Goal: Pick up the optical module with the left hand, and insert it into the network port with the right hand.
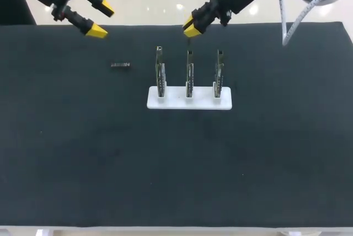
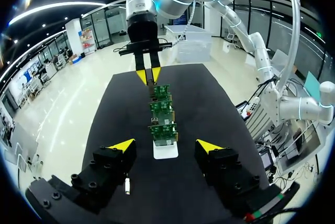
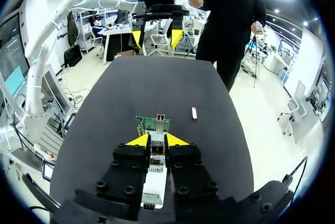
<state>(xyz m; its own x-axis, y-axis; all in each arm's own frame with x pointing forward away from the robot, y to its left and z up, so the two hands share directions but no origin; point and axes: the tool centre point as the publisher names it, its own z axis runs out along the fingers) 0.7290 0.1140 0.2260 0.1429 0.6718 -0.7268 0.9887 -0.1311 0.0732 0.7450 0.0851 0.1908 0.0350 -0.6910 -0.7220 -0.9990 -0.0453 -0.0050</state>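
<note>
**Worktop [image 1: 83,153] before pick-up.** The module [image 1: 119,65] lies flat at 9 o'clock from the white stand [image 1: 189,102], well apart from it and untouched. The left tool [image 1: 102,20] hangs at 11 o'clock from the module, fingers spread wide and empty, presumably so it can straddle the module on descent. The right tool [image 1: 191,26] sits at 12 o'clock from the middle of three upright boards [image 1: 189,76], tips narrowly parted and gripping a small part. It is probably parked clear of the left arm's path. The stand holds the boards on edge, apparently so each port can be reached from above.
</note>
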